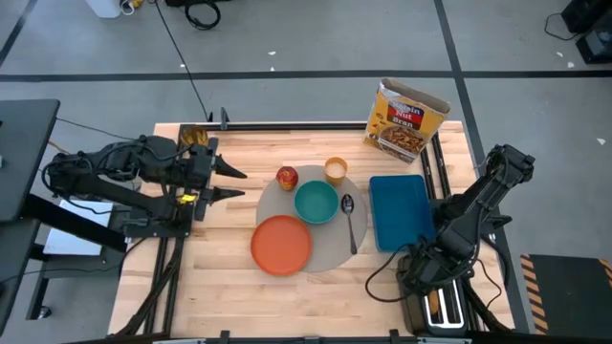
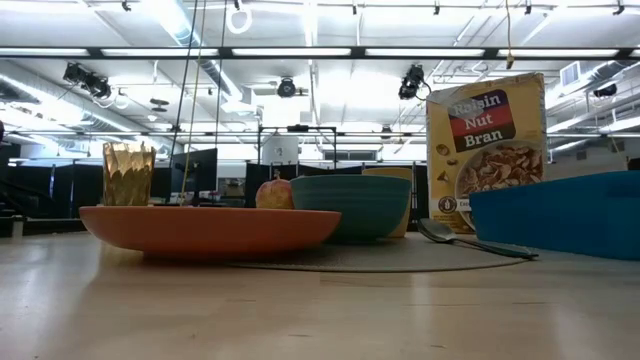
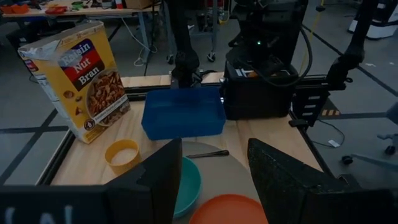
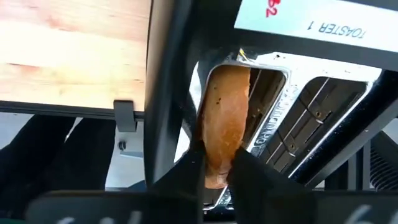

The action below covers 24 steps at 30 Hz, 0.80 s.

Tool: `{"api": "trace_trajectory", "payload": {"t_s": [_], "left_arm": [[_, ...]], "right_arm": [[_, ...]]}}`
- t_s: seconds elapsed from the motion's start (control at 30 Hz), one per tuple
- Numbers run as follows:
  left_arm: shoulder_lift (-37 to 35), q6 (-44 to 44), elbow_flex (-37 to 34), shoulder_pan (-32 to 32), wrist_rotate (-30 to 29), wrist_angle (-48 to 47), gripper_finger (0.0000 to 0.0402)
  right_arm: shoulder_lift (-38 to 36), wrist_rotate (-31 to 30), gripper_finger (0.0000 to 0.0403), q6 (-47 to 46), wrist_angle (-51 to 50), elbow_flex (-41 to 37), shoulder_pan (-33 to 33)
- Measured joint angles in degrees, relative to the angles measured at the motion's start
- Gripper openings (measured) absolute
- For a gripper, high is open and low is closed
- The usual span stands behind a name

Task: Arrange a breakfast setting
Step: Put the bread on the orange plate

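A round grey placemat [image 1: 332, 250] lies mid-table. On it are an orange plate [image 1: 281, 245], a teal bowl [image 1: 316, 202], a metal spoon [image 1: 350, 220], a red apple [image 1: 287, 176] and a small yellow-orange cup [image 1: 336, 170]. My left gripper [image 1: 240, 183] is open and empty, hovering left of the apple. My right gripper [image 4: 217, 171] is over the black toaster [image 1: 442, 308] at the near right corner, shut on a browned round bread [image 4: 224, 112] that stands on edge in a slot. My right gripper pinches the bread's two flat faces [image 4: 219, 152] between its two fingers, at the bread's upper edge. The fingers come from above, pointing down. The bread stands on edge, its lower part inside the toaster's slot [image 4: 267, 93].
A blue rectangular tray [image 1: 400, 212] lies right of the placemat, between it and the toaster. A raisin bran box [image 1: 406, 119] stands at the far right. A gold-coloured glass [image 1: 194, 137] stands at the far left corner. Bare wood shows along the near edge.
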State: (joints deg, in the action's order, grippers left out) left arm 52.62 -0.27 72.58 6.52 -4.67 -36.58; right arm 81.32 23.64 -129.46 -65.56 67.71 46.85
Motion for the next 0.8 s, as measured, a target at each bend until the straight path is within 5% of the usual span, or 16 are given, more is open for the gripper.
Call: {"api": "trace_trajectory", "payload": {"t_s": [0.13, 0.47, 0.67, 0.8], "left_arm": [[-0.02, -0.59, 0.00, 1.18, -0.01, 0.00, 0.0190], [-0.02, -0.31, -0.02, 2.52, 0.00, 0.00, 0.0190], [-0.11, -0.31, -0.02, 2.52, 0.00, -0.02, 0.0190], [-0.17, -0.85, 2.78, 2.51, -0.01, -1.37, 0.0190]], "right_arm": [[-1.19, 0.96, 0.0023, -0.43, -0.92, 1.88, -0.11], [-8.06, 2.14, 0.0034, 1.10, -9.04, 15.99, -1.79], [-8.50, -13.95, 0.0023, 10.72, -8.31, 21.69, -6.89], [-5.24, -26.90, 0.0026, 30.63, -2.80, 21.87, -13.10]]}}
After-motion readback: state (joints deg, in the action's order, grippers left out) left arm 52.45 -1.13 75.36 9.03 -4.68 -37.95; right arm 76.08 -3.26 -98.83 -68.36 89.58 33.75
